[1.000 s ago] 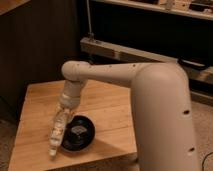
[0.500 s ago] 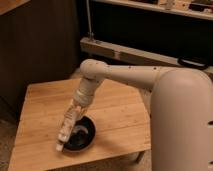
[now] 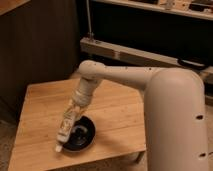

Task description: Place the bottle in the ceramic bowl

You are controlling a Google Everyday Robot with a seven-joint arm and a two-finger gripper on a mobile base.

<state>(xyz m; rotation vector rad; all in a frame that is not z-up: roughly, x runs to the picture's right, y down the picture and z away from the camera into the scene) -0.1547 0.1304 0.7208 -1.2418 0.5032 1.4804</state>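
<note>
Camera view: your tool (image 3: 66, 125) grips the bottle (image 3: 64, 131), tilted cap-down over the ceramic bowl (image 3: 84, 136)'s near-left rim, ready for release.

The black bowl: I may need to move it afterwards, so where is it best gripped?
Probably the bowl's bare right rim, pinched from above. It is shallow and sits flat on the wooden table, so only the thin edge offers a hold. The gripper and bottle cover its left side.
</note>
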